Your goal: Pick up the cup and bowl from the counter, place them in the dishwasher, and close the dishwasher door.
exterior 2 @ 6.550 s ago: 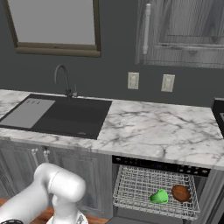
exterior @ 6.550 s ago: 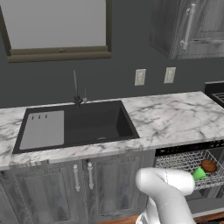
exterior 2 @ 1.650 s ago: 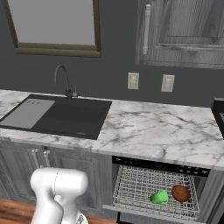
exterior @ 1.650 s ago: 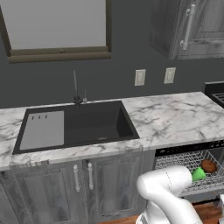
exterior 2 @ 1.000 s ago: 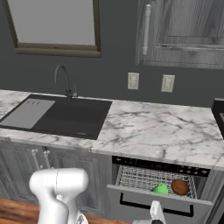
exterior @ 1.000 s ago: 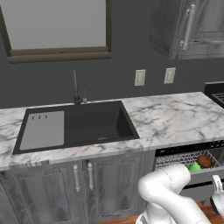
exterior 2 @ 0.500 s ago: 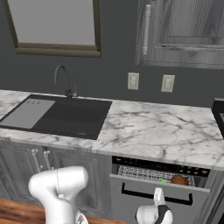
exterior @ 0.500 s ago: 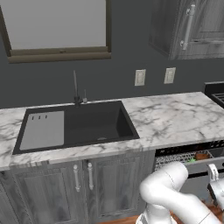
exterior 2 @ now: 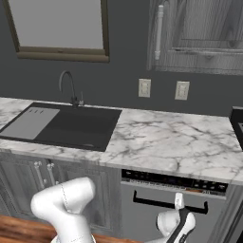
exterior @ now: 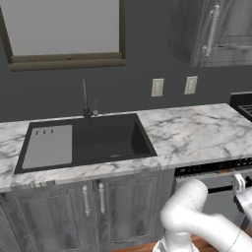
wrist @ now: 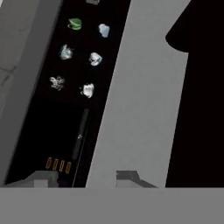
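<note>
Two light grey fingertips (wrist: 127, 177) of my claw (wrist: 84, 180) rise at the bottom of the hand view. They stand apart with nothing gripped between them, so the claw is open and empty. Right ahead of them is the dishwasher door (wrist: 146, 87), a flat grey panel, with its black strip (wrist: 72, 100) running alongside and carrying small pale icons and a row of orange marks.

From the right base view I see the claw (exterior 2: 179, 201) pointing up at the door's (exterior 2: 142, 216) front, just beside the black handle bar (exterior 2: 168, 202). I cannot tell whether it touches the panel. The door stands upright or very nearly so under the worktop (exterior 2: 161, 142). I cannot tell whether it sits fully flush. A thin brown sliver (exterior 2: 192, 190) shows along the lower edge of the black strip. It is too small for me to name.

From the left base view the claw (exterior: 238, 182) is low at the right edge, against the dishwasher (exterior: 216, 194).

Farther out, the black sink (exterior: 103, 140) is set into the marble worktop (exterior: 197, 133), with a tap (exterior 2: 71, 88) behind it. Grey wood-grain cupboards (exterior: 113, 206) fill the space below the sink.
</note>
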Controlling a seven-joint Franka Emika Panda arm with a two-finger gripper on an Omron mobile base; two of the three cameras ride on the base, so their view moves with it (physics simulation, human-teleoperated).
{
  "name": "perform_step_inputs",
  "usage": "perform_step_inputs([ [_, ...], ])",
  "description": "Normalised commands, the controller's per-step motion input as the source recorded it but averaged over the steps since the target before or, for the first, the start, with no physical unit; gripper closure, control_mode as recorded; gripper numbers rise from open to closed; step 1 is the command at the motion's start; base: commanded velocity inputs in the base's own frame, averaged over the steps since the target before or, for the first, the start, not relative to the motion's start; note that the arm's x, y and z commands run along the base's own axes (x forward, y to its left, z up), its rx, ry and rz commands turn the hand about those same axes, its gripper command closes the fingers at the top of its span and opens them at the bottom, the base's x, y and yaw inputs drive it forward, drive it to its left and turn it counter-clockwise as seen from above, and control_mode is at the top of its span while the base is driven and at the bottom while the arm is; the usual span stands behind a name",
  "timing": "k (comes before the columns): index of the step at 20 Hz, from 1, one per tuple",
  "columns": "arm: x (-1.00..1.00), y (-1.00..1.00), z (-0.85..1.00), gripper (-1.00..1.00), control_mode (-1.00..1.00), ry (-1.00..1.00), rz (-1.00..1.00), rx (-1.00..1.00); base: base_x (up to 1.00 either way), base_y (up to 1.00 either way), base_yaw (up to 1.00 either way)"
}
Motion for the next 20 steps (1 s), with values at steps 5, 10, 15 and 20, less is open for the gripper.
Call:
perform_step_inputs([
  [5, 0.55, 0.0, -0.26, -1.0, -1.0, -0.1, 0.0, -0.01, 0.0, 0.0, 0.0],
  [10, 0.56, 0.0, -0.27, -1.0, -1.0, -0.1, 0.0, -0.03, 0.0, 0.0, 0.0],
  [15, 0.59, 0.0, -0.34, -1.0, -1.0, -0.11, 0.0, -0.07, 0.0, 0.0, 0.0],
  [20, 0.62, 0.0, -0.39, -1.0, -1.0, -0.11, 0.0, -0.12, 0.0, 0.0, 0.0],
])
